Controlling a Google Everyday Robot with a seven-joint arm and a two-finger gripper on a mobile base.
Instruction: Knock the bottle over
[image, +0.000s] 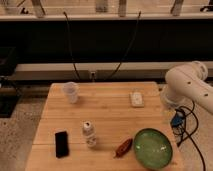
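A pale wooden plank surface (107, 112) is set on a speckled grey floor (19, 137). Behind it, a dark wall (35, 42) is crossed by a long pale ledge (50, 69), and two black cables (69, 41) are hung down it. The room is dimly, warmly lit.

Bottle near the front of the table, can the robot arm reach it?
Probably yes. The end effector hangs right of the table, and mostly bare wood lies between it and the upright bottle; only the green bowl and the small white box sit close to that path.
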